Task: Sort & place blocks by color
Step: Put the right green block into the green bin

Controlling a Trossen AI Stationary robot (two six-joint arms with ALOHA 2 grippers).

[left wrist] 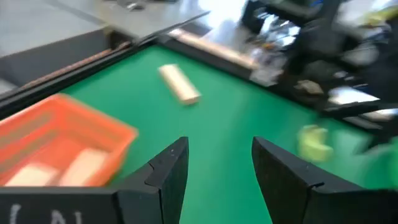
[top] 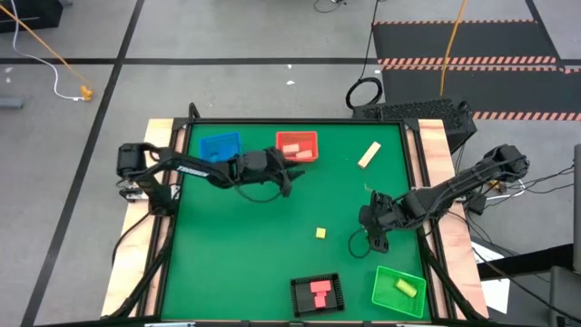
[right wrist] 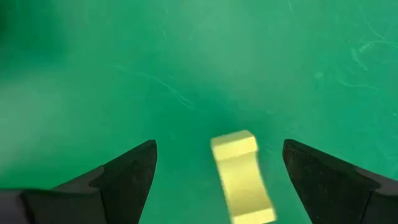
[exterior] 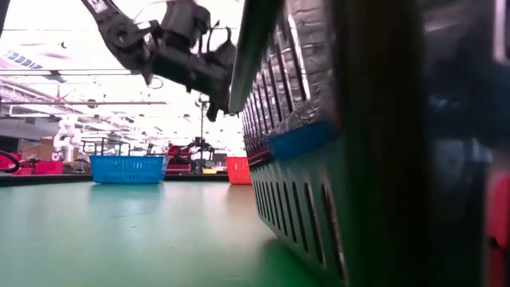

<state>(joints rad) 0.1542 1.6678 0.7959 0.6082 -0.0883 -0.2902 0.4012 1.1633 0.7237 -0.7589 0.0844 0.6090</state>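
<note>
Trays [top: 221,145]: four. Loose blocks on table: three, tan bar [top: 369,155], yellow cube [top: 320,233], yellow block. Arms: two.

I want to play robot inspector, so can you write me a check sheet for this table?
Surface: green mat.
Job's things: pink blocks in the red tray; pink block in the black tray; yellow-green block in the green tray; blue tray, no block seen in it; tan bar, yellow cube and yellow block loose on the mat.
Clutter: nothing seen.
Pincers: left pincer open, beside the red tray; right pincer open, a yellow block below its fingers.
Cables: black coil on the floor behind the table.
Surroundings: grey floor, striped mat.
</note>
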